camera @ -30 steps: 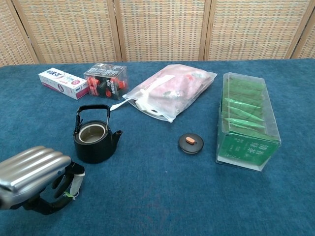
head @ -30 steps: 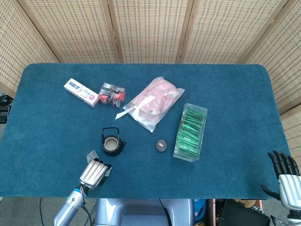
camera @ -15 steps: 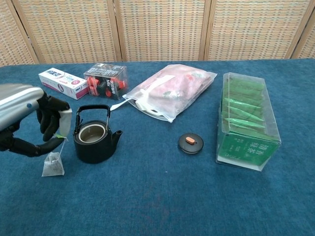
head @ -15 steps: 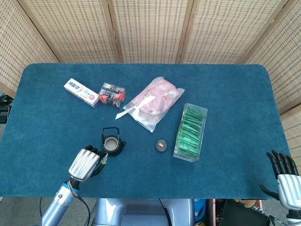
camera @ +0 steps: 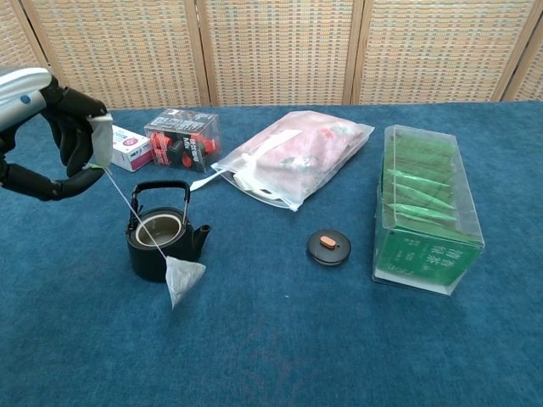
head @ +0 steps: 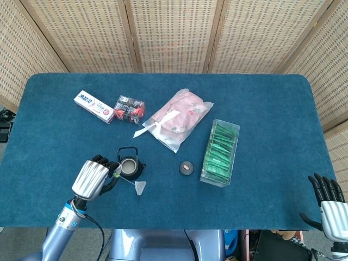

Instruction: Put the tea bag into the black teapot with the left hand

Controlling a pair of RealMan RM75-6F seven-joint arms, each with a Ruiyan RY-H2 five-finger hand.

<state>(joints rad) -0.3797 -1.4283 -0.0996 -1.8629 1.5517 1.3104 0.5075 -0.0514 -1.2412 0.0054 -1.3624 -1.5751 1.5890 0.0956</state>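
The black teapot (head: 130,166) (camera: 161,244) stands lidless left of the table's middle, its handle upright. My left hand (head: 95,178) (camera: 66,136) is raised to the pot's left and pinches the paper tag of the tea bag's string. The tea bag (head: 140,188) (camera: 181,281) hangs on that string and swings in front of the pot, outside it, on its spout side. The pot's small round lid (head: 186,167) (camera: 328,247) lies on the cloth to the right. My right hand (head: 329,201) hangs open past the table's near right corner, holding nothing.
A clear box of green packets (head: 220,153) (camera: 425,206) lies right of the lid. A pink pouch in a clear bag (head: 177,118) (camera: 293,156), a red-black box (head: 129,109) (camera: 181,139) and a toothpaste box (head: 94,106) (camera: 125,146) lie behind the pot.
My left hand has risen from the front edge and lifted the tea bag off the cloth. The bag has swung right, from the pot's left side to in front of it.
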